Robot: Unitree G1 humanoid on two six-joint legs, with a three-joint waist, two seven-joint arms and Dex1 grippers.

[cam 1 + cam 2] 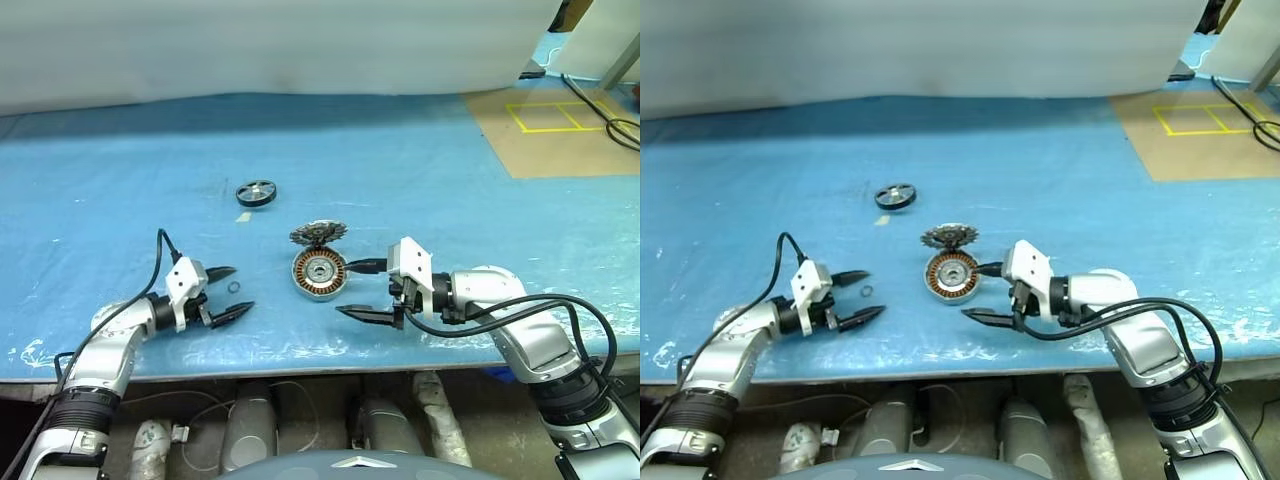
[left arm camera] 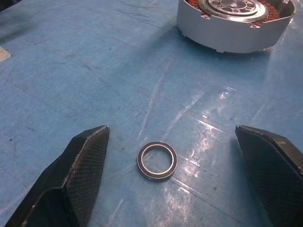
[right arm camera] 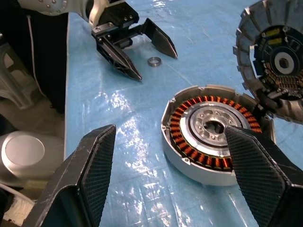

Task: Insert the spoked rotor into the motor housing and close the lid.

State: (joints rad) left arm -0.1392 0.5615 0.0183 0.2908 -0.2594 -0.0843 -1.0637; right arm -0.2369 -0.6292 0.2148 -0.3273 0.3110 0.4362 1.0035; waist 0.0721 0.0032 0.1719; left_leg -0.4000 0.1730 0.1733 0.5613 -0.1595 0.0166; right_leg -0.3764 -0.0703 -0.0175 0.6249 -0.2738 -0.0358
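Rotor, the small dark-rimmed spoked rotor (image 1: pixel 256 193), lies flat, well beyond my left gripper (image 1: pixel 226 296); both grippers' jaws apart, empty. Probably light, stiff, thin; I'd pinch its rim. Copper-coiled motor housing (image 1: pixel 319 273) sits open, toothed lid (image 1: pixel 318 234) upright

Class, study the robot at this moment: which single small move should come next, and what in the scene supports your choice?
Probably the left gripper, open and empty, should close on the small bearing ring, which lies on the blue table between its fingers. The lid stands raised, so the coils are exposed and ready.
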